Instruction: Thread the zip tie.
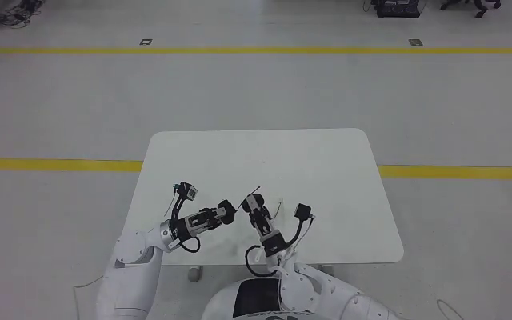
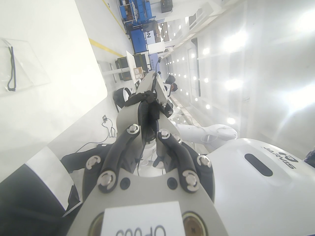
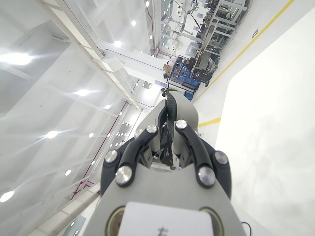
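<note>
Near the table's [image 1: 320,160] front edge, the right gripper [image 3: 169,98] pinches the zip tie [image 3: 165,76], whose head pokes past its tips. The left gripper [image 2: 149,84] is closed, with a thin black strip [image 2: 157,64] at its tips. Beyond, the clear bag [image 1: 274,210] is a pale patch from the top view. The left wrist view shows a black tie [image 2: 12,69] inside it.

white table [image 1: 320,160] bearing a clear plastic bag [image 2: 32,69]; yellow floor lines [image 1: 240,50]

Thin black zip tie [image 3: 167,83] pinched in right end effector [image 3: 169,98], head end poking past fingertips, above counter [image 1: 320,160]. Similar black strip [image 2: 157,66], probably its other end, pinched in left end effector [image 2: 150,78]. Spare tie [image 2: 11,68] flat in clear bag [image 2: 29,74] on counter.
</note>
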`<control>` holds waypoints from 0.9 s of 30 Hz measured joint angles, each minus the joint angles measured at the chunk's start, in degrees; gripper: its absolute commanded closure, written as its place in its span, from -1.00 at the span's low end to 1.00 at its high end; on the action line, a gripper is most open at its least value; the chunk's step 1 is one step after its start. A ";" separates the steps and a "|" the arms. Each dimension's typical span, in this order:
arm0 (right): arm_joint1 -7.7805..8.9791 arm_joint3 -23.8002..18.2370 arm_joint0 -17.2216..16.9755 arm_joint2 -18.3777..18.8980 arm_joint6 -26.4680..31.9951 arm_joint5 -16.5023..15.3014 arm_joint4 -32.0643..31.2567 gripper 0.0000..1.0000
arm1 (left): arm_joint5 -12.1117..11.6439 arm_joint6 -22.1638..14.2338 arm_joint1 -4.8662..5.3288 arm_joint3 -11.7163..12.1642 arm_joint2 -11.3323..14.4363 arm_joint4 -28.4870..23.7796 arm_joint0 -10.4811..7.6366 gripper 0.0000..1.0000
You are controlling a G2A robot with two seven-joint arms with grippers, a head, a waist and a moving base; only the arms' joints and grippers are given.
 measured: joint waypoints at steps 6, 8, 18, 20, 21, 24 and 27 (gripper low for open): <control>-0.38 1.51 -0.80 0.95 4.10 0.00 2.99 1.00 | 0.00 0.00 0.00 0.00 0.00 0.00 0.00 1.00; -0.63 1.63 -1.24 1.59 5.24 0.00 3.49 1.00 | 0.00 0.00 0.00 0.00 0.00 0.00 0.00 1.00; -1.78 -0.17 -3.77 5.34 8.73 0.00 3.82 1.00 | 0.00 0.00 0.00 0.00 0.00 0.00 0.00 1.00; -1.92 -0.79 -4.31 6.09 8.96 0.00 3.38 1.00 | 0.00 0.00 0.00 0.00 0.00 0.00 0.00 1.00; -1.96 -1.07 -4.51 6.37 9.11 0.00 3.14 1.00 | 0.00 0.00 0.00 0.00 0.00 0.00 0.00 1.00; -2.04 -1.87 -5.06 7.09 9.70 0.00 2.45 1.00 | 0.00 0.00 0.00 0.00 0.00 0.00 0.00 1.00; -2.07 -2.20 -5.49 7.63 10.18 0.00 2.06 1.00 | 0.00 0.00 0.00 0.00 0.00 0.00 0.00 1.00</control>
